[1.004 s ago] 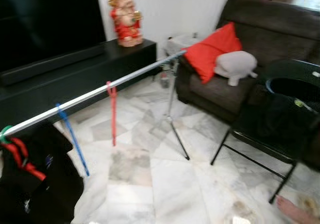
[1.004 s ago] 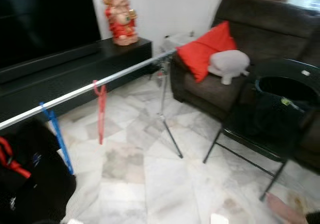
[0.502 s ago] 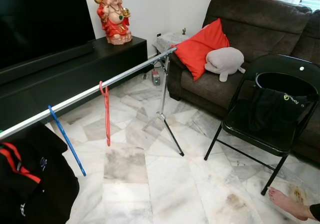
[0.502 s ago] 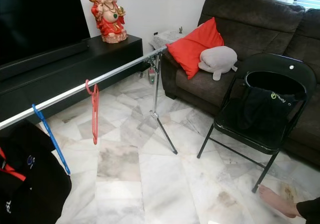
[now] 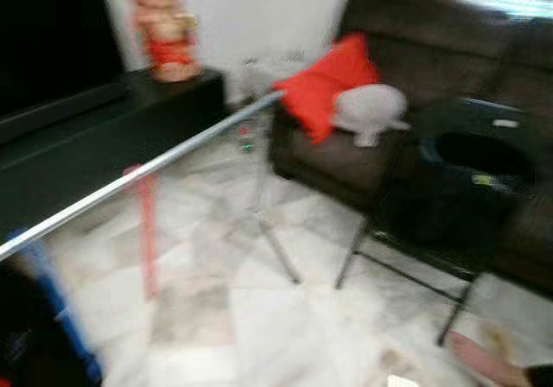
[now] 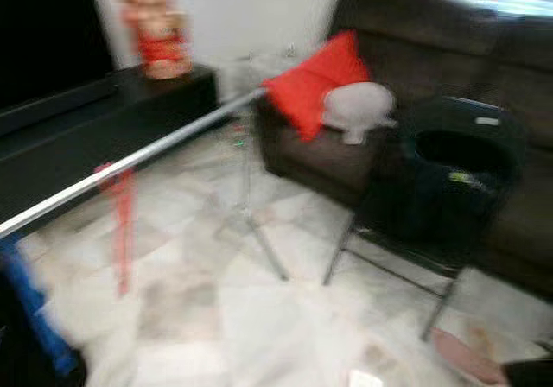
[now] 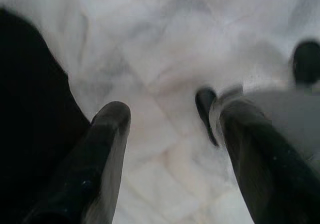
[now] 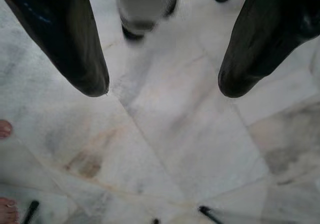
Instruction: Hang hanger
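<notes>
We find both our left end effector (image 7: pixel 167 126) and right end effector (image 8: pixel 162 86) agape, empty, pointing floorward, apparently idle while walking toward the rail (image 5: pixel 138 178) bearing a red hanger (image 5: pixel 147 231).

Rail (image 5: pixel 164 167): shiny bare metal. Floor (image 5: pixel 285 335): polished marble tile, glossy. Sofa (image 5: pixel 380 158): matt brown fabric. Red hanger (image 5: pixel 147 231): looks plastic. Gripper fingers (image 8: pixel 75 49): black, slight sheen.

Long, rounded black fingers (image 8: pixel 80 49)
</notes>
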Tool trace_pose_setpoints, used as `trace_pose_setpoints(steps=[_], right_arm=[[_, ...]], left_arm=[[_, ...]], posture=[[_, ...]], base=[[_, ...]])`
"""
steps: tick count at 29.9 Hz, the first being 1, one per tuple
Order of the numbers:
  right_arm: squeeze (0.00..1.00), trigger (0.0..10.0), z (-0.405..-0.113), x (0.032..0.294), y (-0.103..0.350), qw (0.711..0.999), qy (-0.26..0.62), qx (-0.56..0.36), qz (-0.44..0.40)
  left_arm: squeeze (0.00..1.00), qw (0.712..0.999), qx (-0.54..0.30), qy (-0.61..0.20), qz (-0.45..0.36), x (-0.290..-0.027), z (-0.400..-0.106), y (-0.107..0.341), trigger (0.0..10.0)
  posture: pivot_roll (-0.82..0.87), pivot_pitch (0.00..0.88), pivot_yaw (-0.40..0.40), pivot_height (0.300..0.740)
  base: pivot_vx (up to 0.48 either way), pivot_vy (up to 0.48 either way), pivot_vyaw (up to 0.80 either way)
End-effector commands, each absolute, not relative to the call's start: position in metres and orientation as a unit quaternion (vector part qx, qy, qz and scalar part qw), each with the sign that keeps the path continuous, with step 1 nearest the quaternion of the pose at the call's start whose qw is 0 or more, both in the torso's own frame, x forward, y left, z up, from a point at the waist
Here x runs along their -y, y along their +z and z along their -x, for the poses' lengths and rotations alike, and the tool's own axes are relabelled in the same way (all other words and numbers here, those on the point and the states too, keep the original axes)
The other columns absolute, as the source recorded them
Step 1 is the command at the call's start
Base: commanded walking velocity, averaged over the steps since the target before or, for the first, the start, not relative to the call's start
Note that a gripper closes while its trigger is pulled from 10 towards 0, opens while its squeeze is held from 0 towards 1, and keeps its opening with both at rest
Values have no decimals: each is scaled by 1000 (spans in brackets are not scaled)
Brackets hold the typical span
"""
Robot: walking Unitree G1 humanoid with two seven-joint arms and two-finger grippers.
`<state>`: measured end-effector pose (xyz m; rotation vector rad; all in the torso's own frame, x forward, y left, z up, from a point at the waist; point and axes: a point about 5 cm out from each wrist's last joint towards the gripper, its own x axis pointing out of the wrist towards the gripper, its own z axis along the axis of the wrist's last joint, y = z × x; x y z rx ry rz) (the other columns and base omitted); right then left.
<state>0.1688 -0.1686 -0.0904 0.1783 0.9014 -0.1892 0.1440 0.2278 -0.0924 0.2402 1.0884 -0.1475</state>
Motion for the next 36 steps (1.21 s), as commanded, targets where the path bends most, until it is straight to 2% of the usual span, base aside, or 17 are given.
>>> trace_pose_setpoints(steps=[1,8,22,36], right_arm=[[0,10000,-162,179,-92,888,-104,-442,-75],[0,10000,-162,178,-93,887,-103,-443,-77],[0,10000,-162,178,-93,887,-101,-445,-75],[0,10000,-163,177,-92,890,-102,-439,-75]], left_arm=[[0,851,-508,-78,-107,-220,-149,-92,10000],[0,851,-507,-79,-107,-220,-149,-92,10000],[0,851,-508,-81,-107,-220,-150,-92,10000],[0,851,-508,-82,-107,-220,-150,-92,10000]], posture=[[1,4,34,740],[2,5,35,740],[3,4,36,740],[0,4,37,740]], base=[[296,0,0],[295,0,0],[296,0,-765],[296,0,0]])
